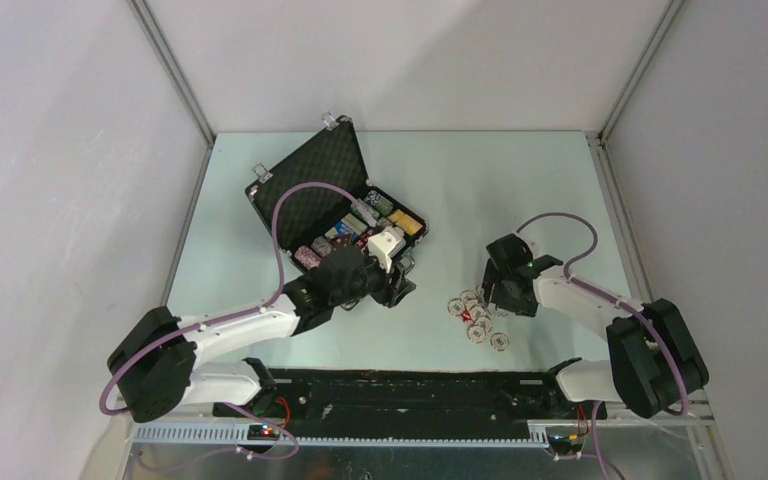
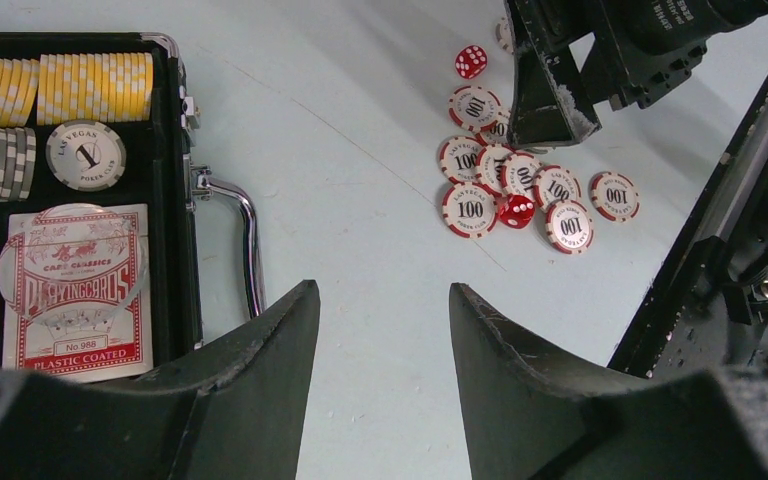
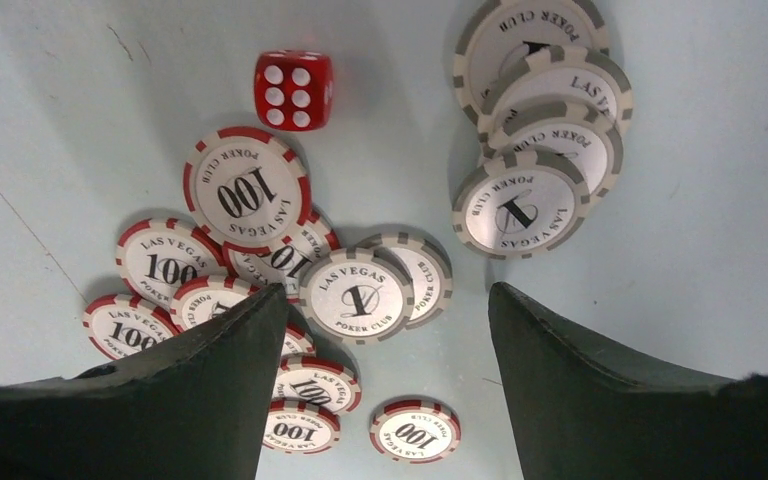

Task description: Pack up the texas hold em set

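Partly packed. Case [image 1: 312, 190] sits open at 11 o'clock on the table, with yellow chips [image 2: 80, 88] and card deck [image 2: 78, 290] inside. Loose chips [image 1: 475, 315] and red die [image 3: 294, 90] lie at its 4 o'clock, unpacked. Right gripper [image 3: 388, 295] is wide and empty above them. Left gripper [image 2: 382, 288] is part-open and empty.

I get bright, even light from above on the table [image 1: 520, 190]. Shadows beside the chips [image 3: 360, 295] are soft and short. Wrist views are sharp on the chips; the left fingers [image 2: 260, 380] look dark and slightly blurred up close.
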You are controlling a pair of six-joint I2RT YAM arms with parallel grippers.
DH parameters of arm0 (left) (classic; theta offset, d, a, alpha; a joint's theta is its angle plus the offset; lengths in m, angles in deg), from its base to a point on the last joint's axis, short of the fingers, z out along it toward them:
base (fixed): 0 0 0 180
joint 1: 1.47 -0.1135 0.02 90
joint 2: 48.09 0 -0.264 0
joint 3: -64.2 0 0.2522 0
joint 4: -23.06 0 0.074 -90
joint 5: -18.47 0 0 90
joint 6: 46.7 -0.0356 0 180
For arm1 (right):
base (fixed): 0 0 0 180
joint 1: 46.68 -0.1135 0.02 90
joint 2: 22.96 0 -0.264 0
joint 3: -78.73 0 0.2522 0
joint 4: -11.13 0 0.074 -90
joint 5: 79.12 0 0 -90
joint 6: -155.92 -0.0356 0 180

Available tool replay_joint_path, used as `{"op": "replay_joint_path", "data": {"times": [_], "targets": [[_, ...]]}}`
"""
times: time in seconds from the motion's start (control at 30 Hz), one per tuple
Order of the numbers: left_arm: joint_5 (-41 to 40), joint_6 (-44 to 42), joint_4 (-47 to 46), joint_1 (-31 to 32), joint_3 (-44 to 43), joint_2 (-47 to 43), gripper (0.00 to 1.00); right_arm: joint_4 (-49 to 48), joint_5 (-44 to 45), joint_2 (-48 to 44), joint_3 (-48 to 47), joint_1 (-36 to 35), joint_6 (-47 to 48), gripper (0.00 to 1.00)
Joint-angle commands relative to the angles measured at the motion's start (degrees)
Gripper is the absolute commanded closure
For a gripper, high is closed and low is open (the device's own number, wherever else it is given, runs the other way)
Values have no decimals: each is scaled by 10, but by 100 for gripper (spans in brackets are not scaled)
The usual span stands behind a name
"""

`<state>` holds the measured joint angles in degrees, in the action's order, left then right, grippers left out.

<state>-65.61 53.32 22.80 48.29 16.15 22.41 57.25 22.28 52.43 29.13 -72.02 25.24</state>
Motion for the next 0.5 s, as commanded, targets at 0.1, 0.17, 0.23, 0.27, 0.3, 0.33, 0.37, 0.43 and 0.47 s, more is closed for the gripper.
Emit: {"op": "replay_joint_path", "data": {"times": [0.1, 0.17, 0.23, 0.27, 0.3, 0.33, 0.37, 0.43, 0.47], "targets": [[-11, -14, -11, 2, -7, -1, 43, -7, 9, 34, -27, -2, -6, 31], [-12, -15, -10, 2, -7, -2, 43, -3, 8, 38, -27, -2, -7, 34], [-12, -15, -9, 2, -7, -3, 43, 1, 7, 38, -27, -1, -3, 37], [-12, -15, -9, 2, -7, -3, 43, 2, 7, 39, -27, -1, 0, 39], [-13, -15, -9, 2, -7, -3, 43, 6, 7, 39, -27, -1, 0, 40], [-13, -15, -8, 2, -7, -3, 43, 7, 7, 38, -26, -1, 2, 42], [-13, -15, -9, 2, -7, -2, 43, 9, 5, 38, -25, 1, 3, 43], [-13, -15, -9, 2, -7, -2, 43, 9, -1, 35, -21, 7, 4, 48], [-13, -15, -9, 2, -7, -2, 43, 8, -3, 32, -19, 8, 4, 51]]}}
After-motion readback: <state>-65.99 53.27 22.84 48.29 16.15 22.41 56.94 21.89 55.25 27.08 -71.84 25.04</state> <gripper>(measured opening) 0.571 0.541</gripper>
